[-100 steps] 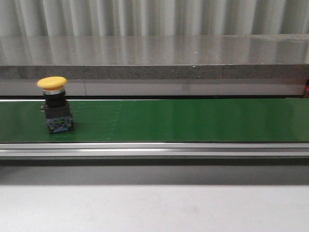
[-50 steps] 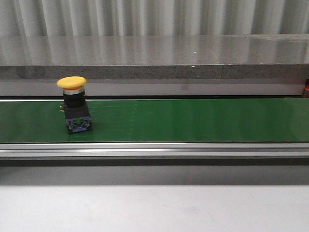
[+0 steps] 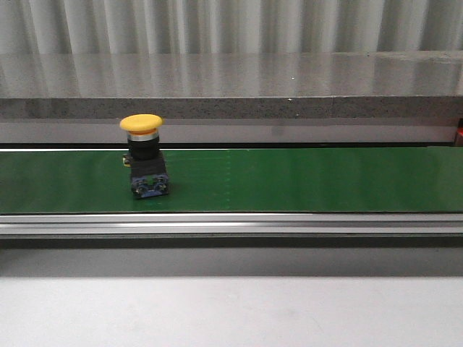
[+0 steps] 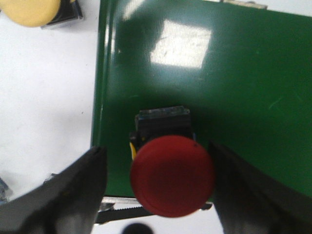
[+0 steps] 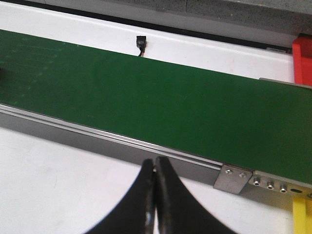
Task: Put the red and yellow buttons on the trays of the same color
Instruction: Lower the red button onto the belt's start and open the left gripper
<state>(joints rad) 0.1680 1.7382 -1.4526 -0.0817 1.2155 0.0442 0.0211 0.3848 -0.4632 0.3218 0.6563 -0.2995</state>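
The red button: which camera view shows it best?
The left wrist view shows it best: the red button stands on the green belt, seen from above between the open left gripper's fingers. The front view shows only a yellow button on the belt. The right wrist view shows no button.

Yellow-capped button [image 3: 142, 123] with black-and-blue base on plain green belt [image 3: 304, 181]; red-capped button [image 4: 172, 175] on green belt; grey speckled ledge [image 3: 231, 107] beyond.
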